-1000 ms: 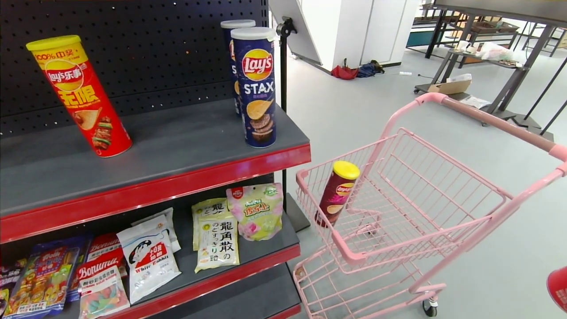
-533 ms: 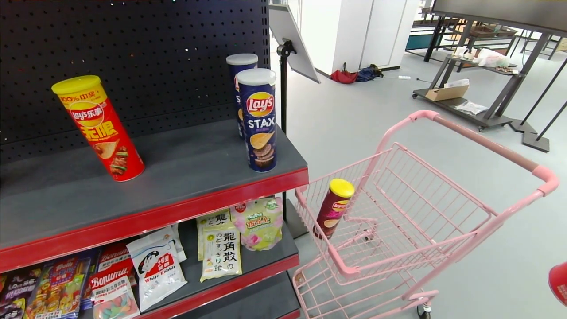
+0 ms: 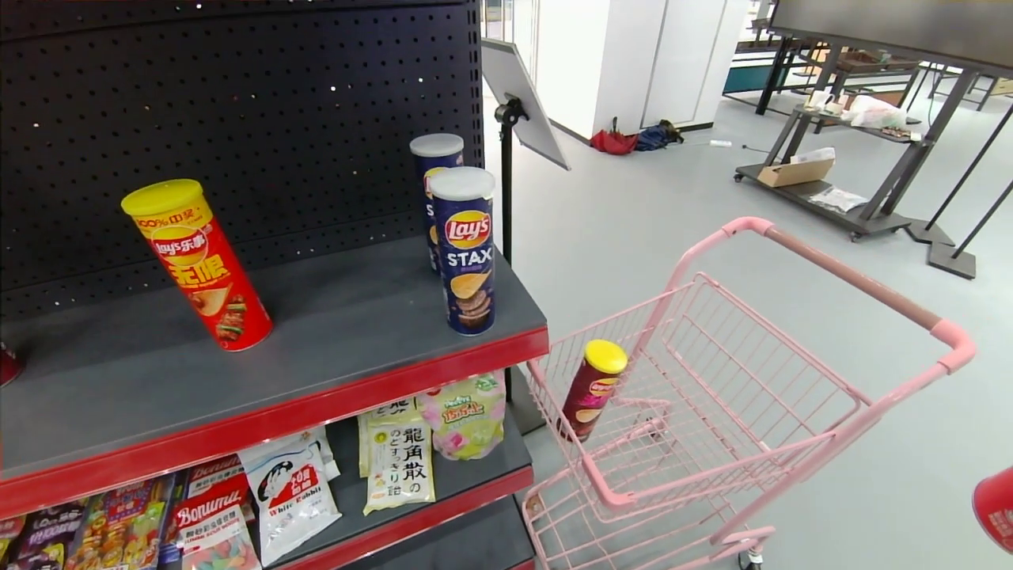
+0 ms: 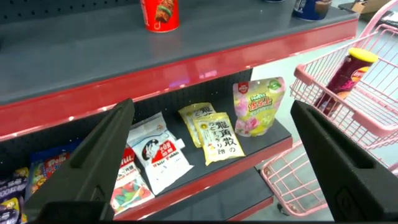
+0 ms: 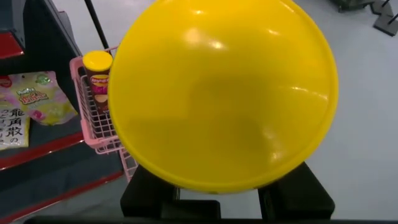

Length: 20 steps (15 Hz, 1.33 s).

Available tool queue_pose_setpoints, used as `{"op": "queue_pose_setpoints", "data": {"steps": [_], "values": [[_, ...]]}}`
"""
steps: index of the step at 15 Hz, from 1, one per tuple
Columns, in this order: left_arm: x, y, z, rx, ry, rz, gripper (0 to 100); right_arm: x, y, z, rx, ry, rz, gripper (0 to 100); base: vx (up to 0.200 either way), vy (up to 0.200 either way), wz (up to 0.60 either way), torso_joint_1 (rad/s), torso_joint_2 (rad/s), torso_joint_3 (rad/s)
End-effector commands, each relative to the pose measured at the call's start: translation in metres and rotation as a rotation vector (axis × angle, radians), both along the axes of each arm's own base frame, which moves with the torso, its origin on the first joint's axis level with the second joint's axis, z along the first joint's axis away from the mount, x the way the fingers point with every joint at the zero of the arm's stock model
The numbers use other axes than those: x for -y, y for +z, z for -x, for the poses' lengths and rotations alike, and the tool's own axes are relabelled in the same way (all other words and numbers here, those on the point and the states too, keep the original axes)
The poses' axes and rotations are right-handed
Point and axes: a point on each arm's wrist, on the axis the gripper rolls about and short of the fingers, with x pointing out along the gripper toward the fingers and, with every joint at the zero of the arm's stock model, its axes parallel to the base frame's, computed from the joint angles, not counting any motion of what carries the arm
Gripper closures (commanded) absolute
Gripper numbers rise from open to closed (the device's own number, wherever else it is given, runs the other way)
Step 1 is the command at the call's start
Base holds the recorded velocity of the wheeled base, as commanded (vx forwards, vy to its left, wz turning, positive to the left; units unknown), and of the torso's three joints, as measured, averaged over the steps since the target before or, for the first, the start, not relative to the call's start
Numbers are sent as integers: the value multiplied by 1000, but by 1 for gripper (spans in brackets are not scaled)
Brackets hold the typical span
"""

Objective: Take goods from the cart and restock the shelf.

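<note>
In the right wrist view a chips can with a yellow lid [image 5: 224,93] stands end-on, and my right gripper [image 5: 221,196] is shut on it, black fingers [image 5: 149,198] on either side. Its red body [image 3: 995,511] shows at the head view's lower right edge. A maroon can with a yellow lid [image 3: 590,388] leans in the front left corner of the pink cart [image 3: 823,277]. On the grey top shelf [image 3: 332,317] stand a red can [image 3: 198,265] and two blue cans [image 3: 467,253]. My left gripper [image 4: 211,109] hangs open in front of the shelf, holding nothing.
Snack bags [image 3: 396,463] lie on the lower shelf, also seen as snack bags [image 4: 214,134] from the left wrist. A sign stand [image 3: 506,119] rises beside the shelf's right end. Grey floor lies to the right of the cart; metal racks [image 3: 839,182] stand far behind.
The head camera has shifted, so the shelf and cart sit lower and smaller in the picture. The cans, the cart and the held can have kept their places.
</note>
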Motion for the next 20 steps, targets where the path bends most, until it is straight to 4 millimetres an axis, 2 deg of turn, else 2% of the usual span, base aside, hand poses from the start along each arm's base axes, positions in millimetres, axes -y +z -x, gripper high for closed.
{"op": "queue_pose_setpoints", "data": {"steps": [1,2,9,11,15,20], "values": [[0,0,0,-1,0,0,0,0,-3,-3,-20,-2,10,100,0,0,0,80,-203,-110],[0,0,0,-1,0,0,0,0,-3,-1,-16,-1,14,100,0,0,0,32,-61,-41],[0,0,0,-1,0,-2,0,0,-5,3,-4,4,24,100,0,0,600,6,-7,-4],[0,0,0,-1,0,-5,0,-1,-10,10,14,7,41,100,0,0,0,0,0,0],[0,0,0,1,-1,-8,0,-2,-28,39,119,73,41,100,0,0,0,0,0,0],[0,0,0,1,-1,-14,0,-2,-49,47,131,81,44,100,0,200,0,3,4,2]]}}
